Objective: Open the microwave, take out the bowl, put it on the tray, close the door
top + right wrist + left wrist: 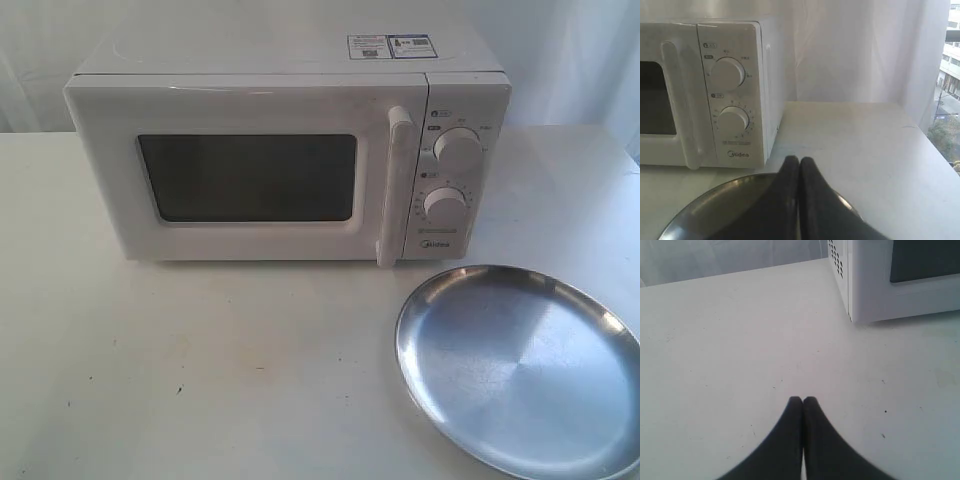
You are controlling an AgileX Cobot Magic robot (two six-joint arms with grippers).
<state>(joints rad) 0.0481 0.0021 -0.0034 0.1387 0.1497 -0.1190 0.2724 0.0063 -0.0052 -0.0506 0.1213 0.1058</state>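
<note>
1. White microwave (290, 150) stands at the back of the pale surface (200, 380), front toward the exterior camera, two small stickers (390, 46) on its top
2. Door (110, 180) is shut, flush with the body; its window (248, 178) is too dark to tell what is inside
3. Vertical bar handle (396, 185) runs down the door's right edge, just beside the control panel (468, 100), which carries an upper knob (459, 148) and a lower knob (446, 205), both round and white
4. Brushed-steel tray (522, 372) lies flat on the surface in front of the microwave's right end, near it but apart; its right edge is cut off by the frame
5. Left tool (803, 401): dark fingers pressed together, tips touching, gripping nothing, hanging over bare surface; the microwave's left front corner with side vent holes (836, 257) is well ahead of it
6. Right tool (799, 161): fingers together too, holding nothing, hanging over the tray and pointing past the microwave's right side; the tray's rim shows on both sides of the fingers
7. White curtain (850, 50) hangs behind the surface
</note>
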